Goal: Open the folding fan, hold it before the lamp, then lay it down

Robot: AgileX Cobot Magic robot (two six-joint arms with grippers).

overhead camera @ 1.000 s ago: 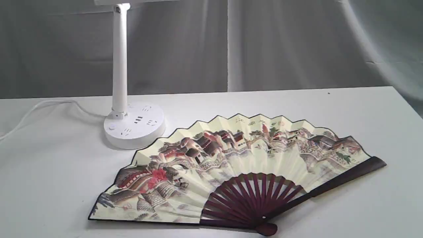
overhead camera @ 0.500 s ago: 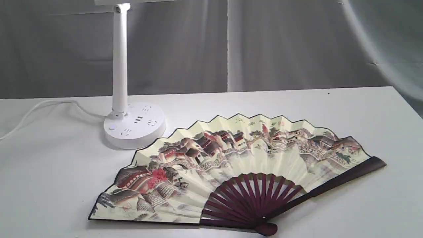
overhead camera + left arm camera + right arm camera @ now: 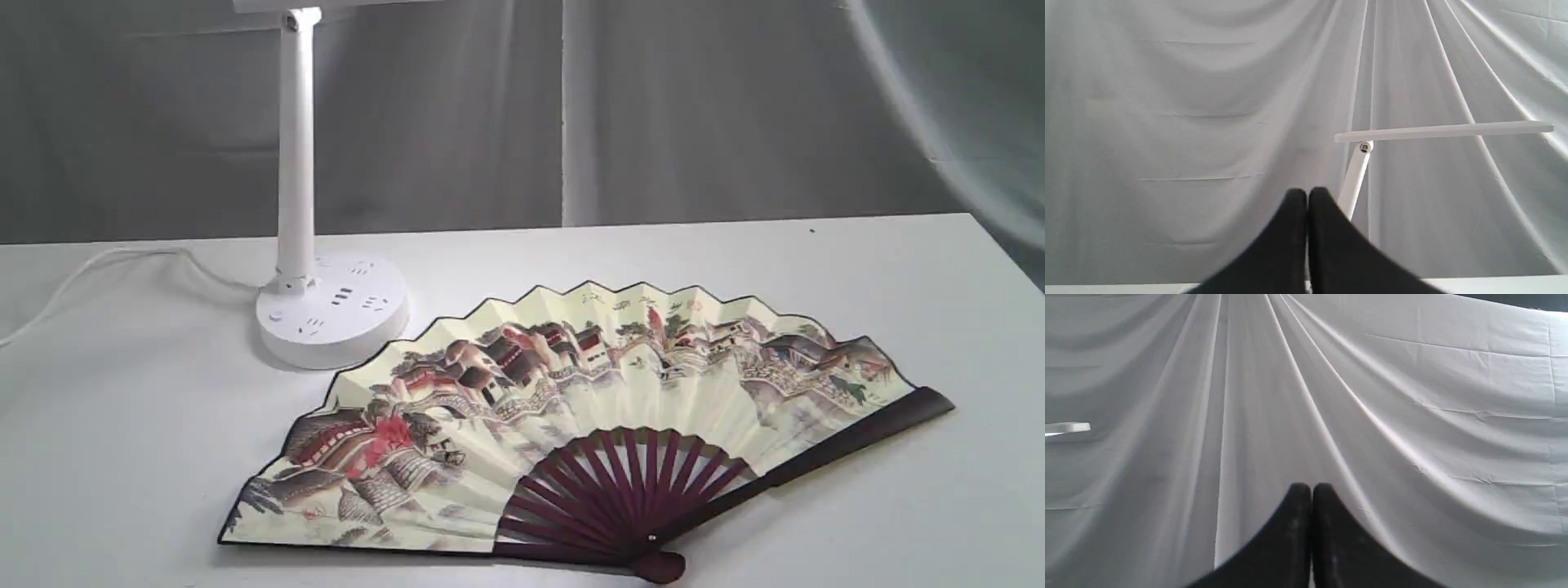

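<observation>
Left wrist view, left fingers [image 3: 1292, 232] clenched empty toward lamp [image 3: 1355, 175], right fingers [image 3: 1294, 531] clenched empty toward curtain [image 3: 1433, 396]

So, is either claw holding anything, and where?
Nothing: left claw and right claw are shut empty; the folding fan lies open on the table.

left gripper [image 3: 1307, 194] and right gripper [image 3: 1311, 489] both fully closed, empty, black fingertips pressed together

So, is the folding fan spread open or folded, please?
Spread open: the folding fan lies flat on the table, its pleated leaf and ribs fanned out.
</observation>
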